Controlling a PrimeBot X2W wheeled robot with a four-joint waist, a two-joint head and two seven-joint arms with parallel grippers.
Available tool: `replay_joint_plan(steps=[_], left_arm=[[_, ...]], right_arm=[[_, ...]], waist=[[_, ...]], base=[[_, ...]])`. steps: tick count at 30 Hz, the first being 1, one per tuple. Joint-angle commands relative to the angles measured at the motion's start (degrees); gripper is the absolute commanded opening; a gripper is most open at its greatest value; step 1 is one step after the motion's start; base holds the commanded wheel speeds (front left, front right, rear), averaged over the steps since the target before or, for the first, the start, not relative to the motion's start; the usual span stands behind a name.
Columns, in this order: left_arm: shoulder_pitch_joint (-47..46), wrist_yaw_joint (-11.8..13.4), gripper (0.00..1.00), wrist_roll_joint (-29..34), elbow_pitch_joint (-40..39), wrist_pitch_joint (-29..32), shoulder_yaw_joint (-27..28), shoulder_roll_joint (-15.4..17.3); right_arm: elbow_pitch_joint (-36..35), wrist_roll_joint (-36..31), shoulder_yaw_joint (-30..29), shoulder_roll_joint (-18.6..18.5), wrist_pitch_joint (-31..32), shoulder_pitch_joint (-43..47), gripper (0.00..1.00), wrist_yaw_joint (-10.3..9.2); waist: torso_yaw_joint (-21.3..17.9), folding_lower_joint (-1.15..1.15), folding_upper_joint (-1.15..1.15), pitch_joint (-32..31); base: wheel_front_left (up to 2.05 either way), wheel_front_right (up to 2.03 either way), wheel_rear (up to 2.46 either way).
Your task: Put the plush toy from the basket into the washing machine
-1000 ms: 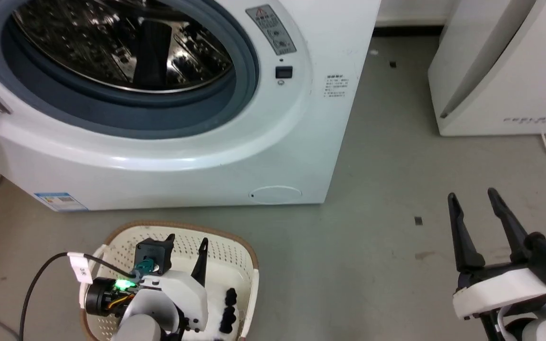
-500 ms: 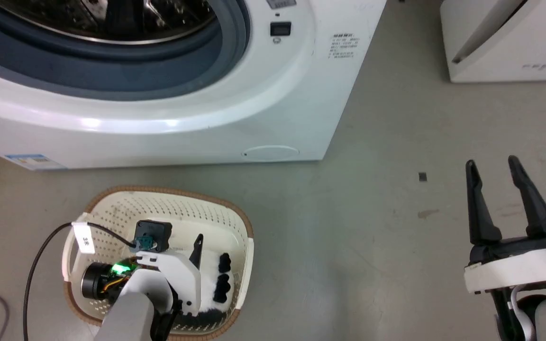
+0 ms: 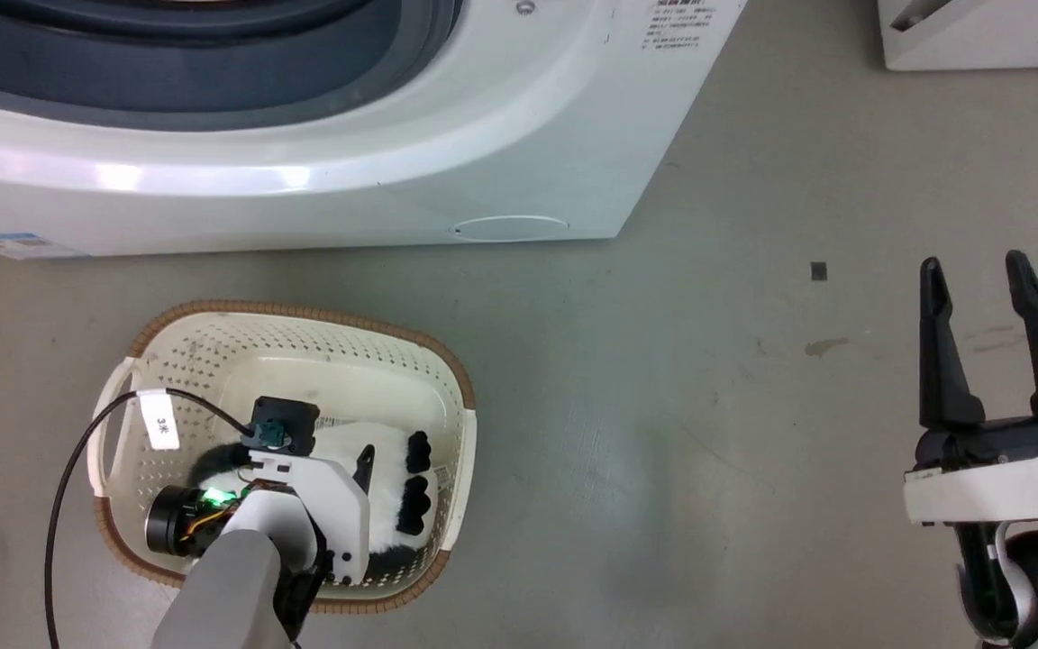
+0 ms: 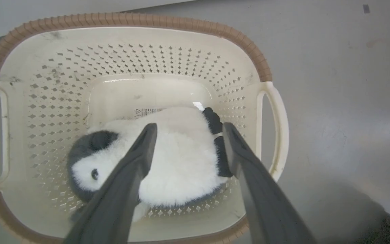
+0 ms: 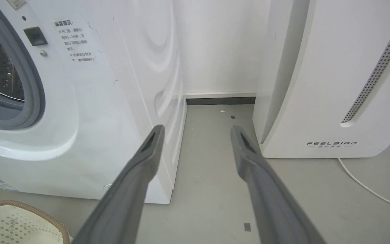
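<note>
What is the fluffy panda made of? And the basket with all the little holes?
The plush toy looks like soft fuzzy fabric: its fur is fluffy and matte. The basket looks like hard cream plastic, smooth, with moulded holes. Its brown rim looks woven, but may be plastic too.

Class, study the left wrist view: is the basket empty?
No, the plush toy lies on the bottom of the basket, with the fingers of the left gripper spread apart above it.

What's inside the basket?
A plush, lying on the basket bottom; left gripper, fingers open, over it. The plush hides part of the bottom label.
</note>
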Motion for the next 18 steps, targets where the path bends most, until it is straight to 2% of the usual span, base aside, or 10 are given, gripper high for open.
replay_joint_plan(steps=[1,18], left_arm=[[-1.39,-0.33,1.00,-0.52,1.19,0.35,-0.32,0.31],[-8.97,-0.90,1.00,-4.05,11.20,1.30,-3.72,1.48]], right_arm=[[-0.46,0.38,-0.26,-0.04,-0.47,-1.31,1.00,0.03],[-2.33,1.94,-1.30,-0.05,-2.49,-4.47,1.00,0.03]], waist=[[0.00,-0.01,0.00,0.64],[-0.17,-0.01,0.00,8.64]], base=[[0.00,0.00,0.00],[0.00,0.00,0.00]])
